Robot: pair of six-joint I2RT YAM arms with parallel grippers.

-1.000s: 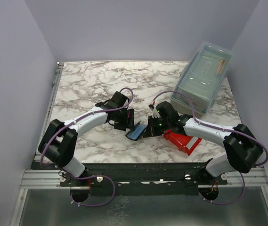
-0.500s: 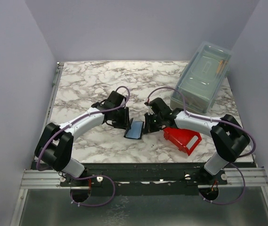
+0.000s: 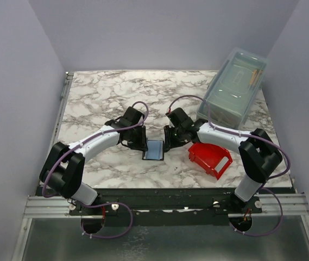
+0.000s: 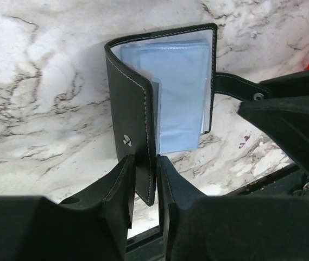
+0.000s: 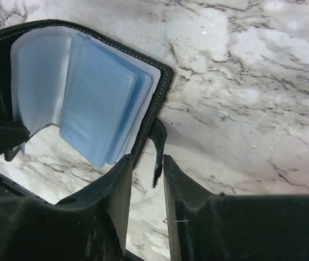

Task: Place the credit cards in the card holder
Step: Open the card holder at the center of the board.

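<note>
The card holder point(image 3: 154, 150) lies open on the marble table between both arms, a black wallet with pale blue sleeves point(image 4: 181, 81). My left gripper point(image 4: 145, 164) is shut on the edge of its left cover point(image 4: 130, 109), which stands upright between the fingers. My right gripper point(image 5: 147, 163) is open beside the holder's right cover point(image 5: 154, 103). The black snap strap point(image 5: 158, 149) hangs loose in the gap between its fingers. In the top view the left gripper point(image 3: 141, 142) and right gripper point(image 3: 168, 140) flank the holder. The credit cards are out of view.
A red bin point(image 3: 211, 158) sits just right of the right gripper. A clear lidded box point(image 3: 234, 91) stands at the back right. The table's front edge point(image 3: 165, 187) is close in front of the holder.
The left gripper has closed onto the holder's left cover. The right gripper has opened, letting go of the strap. The right gripper shifted a little farther from the front edge.
</note>
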